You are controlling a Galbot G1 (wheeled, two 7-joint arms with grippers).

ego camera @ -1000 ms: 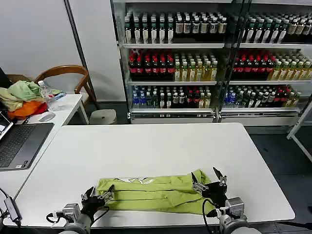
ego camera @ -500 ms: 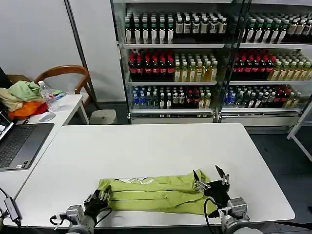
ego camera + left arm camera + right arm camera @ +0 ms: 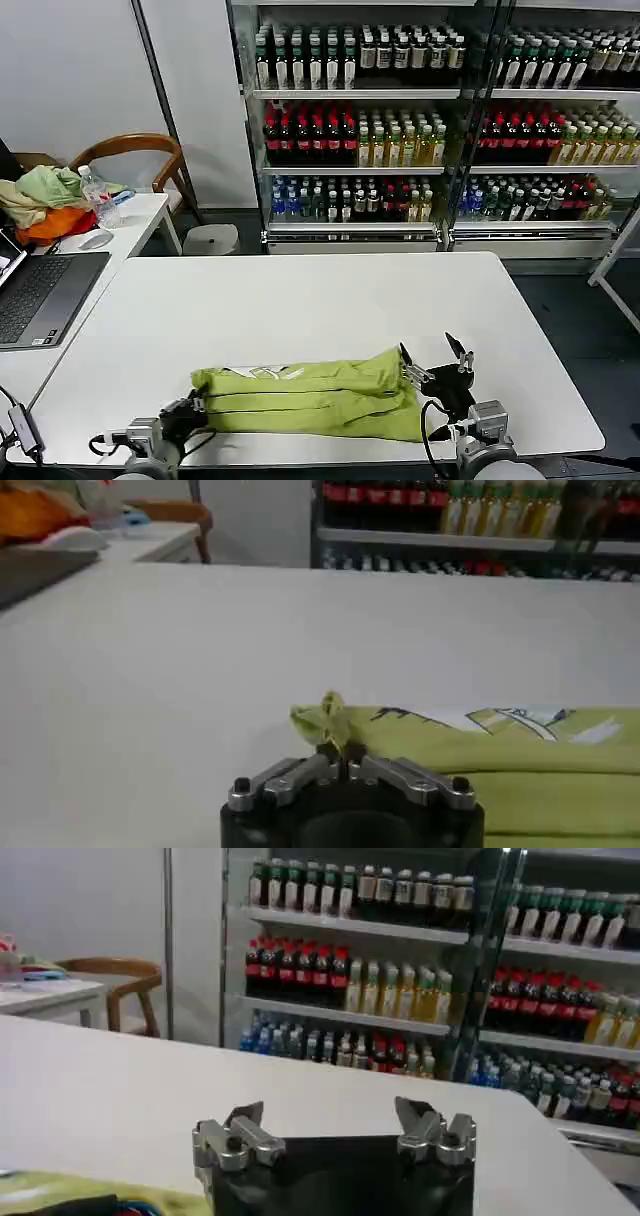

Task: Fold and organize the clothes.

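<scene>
The lime T-shirt point(image 3: 310, 400), folded into a long band, lies along the near edge of the white table point(image 3: 300, 300). Since 0.5 s ago its left end has been drawn leftward. The left gripper point(image 3: 190, 410) is clamped on that end's corner. The right gripper point(image 3: 433, 362) has fingers apart, just off the right end.

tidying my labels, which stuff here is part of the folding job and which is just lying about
Job: lime green T-shirt, left gripper shut on its corner, right gripper open beside it.

Lying about: laptop, garment heap, water bottle, wooden chair, drinks shelves.
</scene>
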